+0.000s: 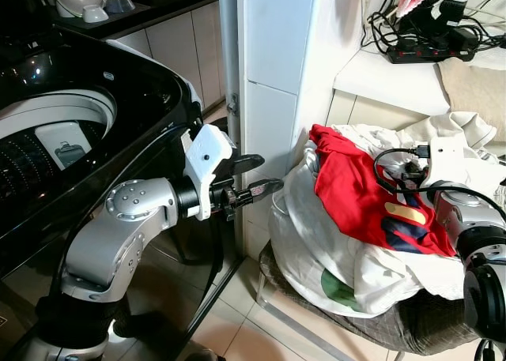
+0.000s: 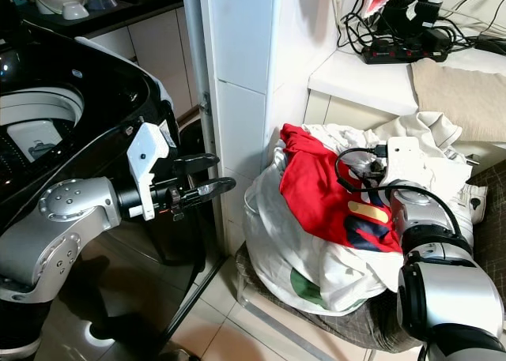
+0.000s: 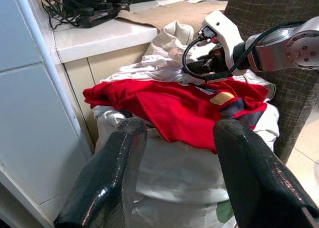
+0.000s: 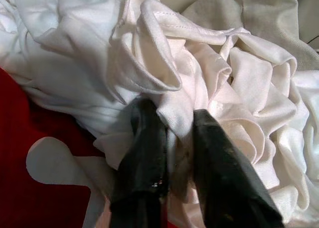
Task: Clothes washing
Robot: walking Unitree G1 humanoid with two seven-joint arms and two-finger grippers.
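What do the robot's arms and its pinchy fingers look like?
Both arms are shiny silver metal with round joints dotted with small screws. The left gripper sits on a white block and has two long, glossy black fingers. The right gripper has the same black fingers, and a black cable loops over its white wrist block.

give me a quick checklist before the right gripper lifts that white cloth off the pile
1. Right gripper closed on the crumpled white cotton garment: ok, a fold sits pinched between its fingers.
2. Only one garment caught: cannot tell, the folds overlap.
3. Red shirt with the navy and yellow print free of the grip: ok, it lies beside the fingers.
4. Left gripper out of the way: ok, open, off to the side of the pile.
5. Black top-loading washing machine lid open: ok, drum visible.
6. Black cable at the right wrist clear of the cloth: cannot tell.
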